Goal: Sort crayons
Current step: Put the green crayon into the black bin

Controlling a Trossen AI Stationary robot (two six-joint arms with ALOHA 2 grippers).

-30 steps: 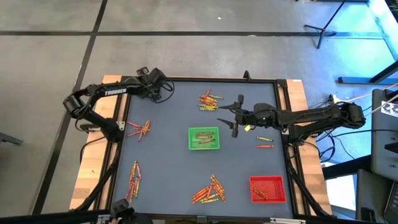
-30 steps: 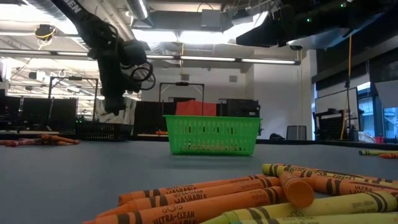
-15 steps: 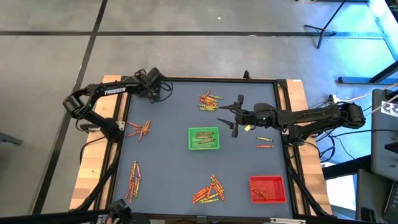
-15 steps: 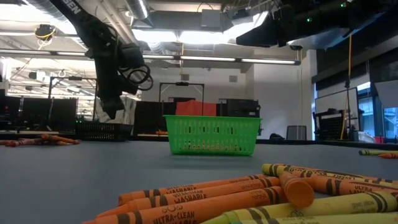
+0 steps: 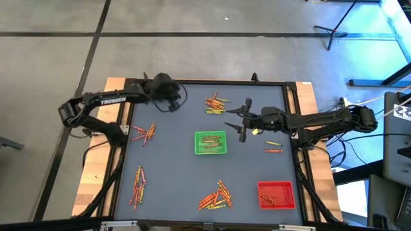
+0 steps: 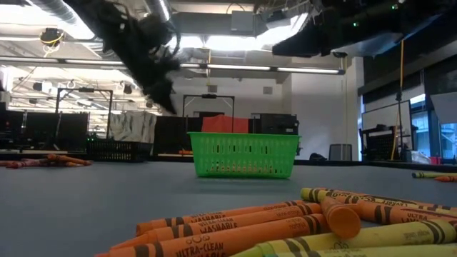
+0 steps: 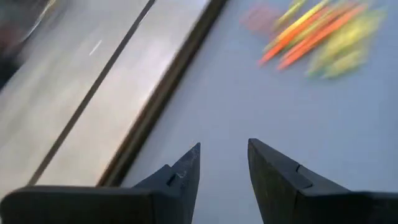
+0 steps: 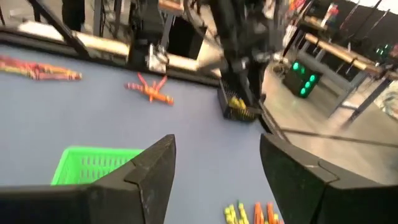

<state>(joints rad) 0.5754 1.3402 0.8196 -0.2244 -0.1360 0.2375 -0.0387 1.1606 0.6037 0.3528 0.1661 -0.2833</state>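
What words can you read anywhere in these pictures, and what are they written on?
"TROSSEN": in white on the left arm, high view.
"WASHABLE": on an orange crayon at the front of the low view.
"ULTRA-CLEAN": on the orange crayon below it; a second line under it is cut off.
Print on the yellow crayon is too small to read.
The green basket and red tray show no words.

Table (image 5: pixel 173 160): grey-blue top, black rim, on bare wood. Centre tray (image 5: pixel 210 142): green mesh. Corner tray (image 5: pixel 276 195): red. Crayons (image 5: pixel 216 196): orange, yellow, red, in scattered heaps; wrappers carry black bands and lettering. Arms (image 5: pixel 321 120): black.
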